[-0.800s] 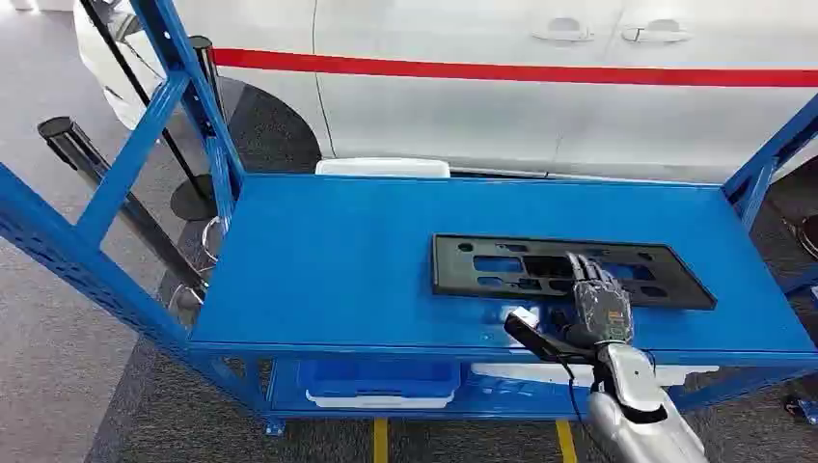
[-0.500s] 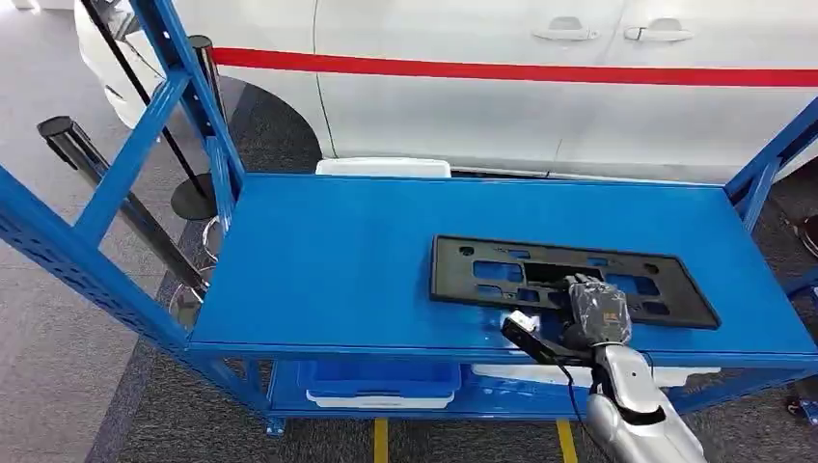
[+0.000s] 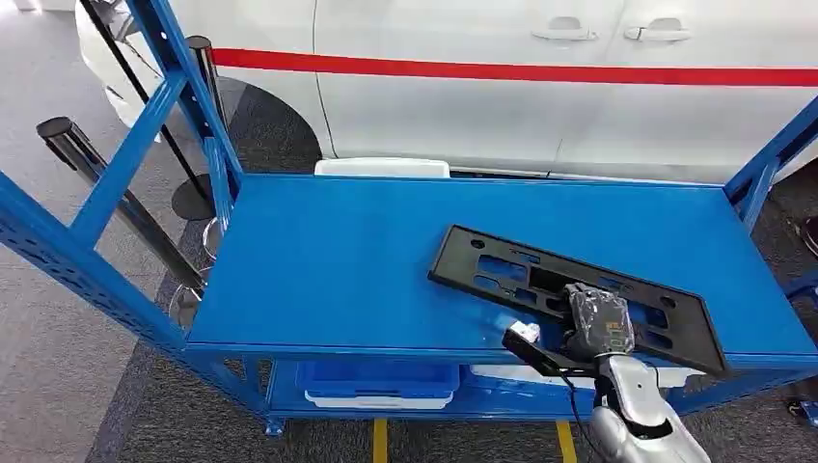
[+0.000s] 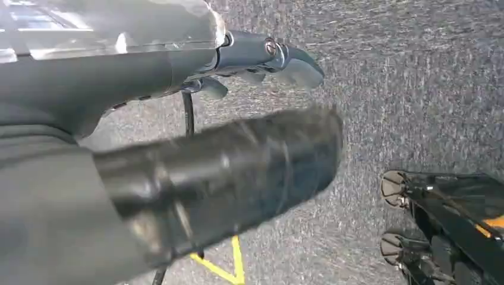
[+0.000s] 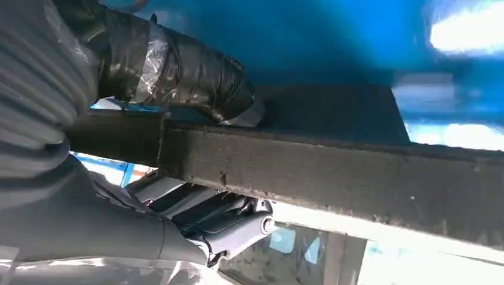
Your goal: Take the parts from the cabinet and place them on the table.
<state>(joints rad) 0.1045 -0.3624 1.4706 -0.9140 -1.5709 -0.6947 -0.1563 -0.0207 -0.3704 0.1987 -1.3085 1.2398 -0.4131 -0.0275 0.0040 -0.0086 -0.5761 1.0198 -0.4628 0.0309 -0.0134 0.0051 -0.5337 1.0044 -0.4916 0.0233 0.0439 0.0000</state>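
- A blue metal cabinet (image 3: 328, 260), built as an open rack with slanted blue posts, stands in front of the robot, seen from the head view looking forward and down.
- A flat black plastic part (image 3: 502, 270), long and rectangular with several cut-out slots, lies on the cabinet's top shelf toward the right side.
- The part sits at an angle, with its far left corner resting on the shelf and its near right end reaching out over the front edge of the shelf.
- The robot's right hand (image 3: 600, 321) comes up from below on a silver arm and grips the near long edge of the part.
- In the right wrist view, the thumb (image 5: 178, 71), wrapped in dark tape, presses on one face of the part (image 5: 356, 172), and the fingers (image 5: 220, 222) curl against the opposite face, so the edge is clamped between them.
- The left hand (image 4: 261, 59) hangs over grey carpet (image 4: 416, 89); it holds nothing, and its fingers lie loosely extended.
- A lower shelf of the cabinet holds a blue tray (image 3: 378, 381) with a white rim.
- Behind the cabinet stands a white car (image 3: 579, 106) with a red barrier belt in front of it.
- Yellow tape lines (image 3: 379, 439) mark the floor below the cabinet.
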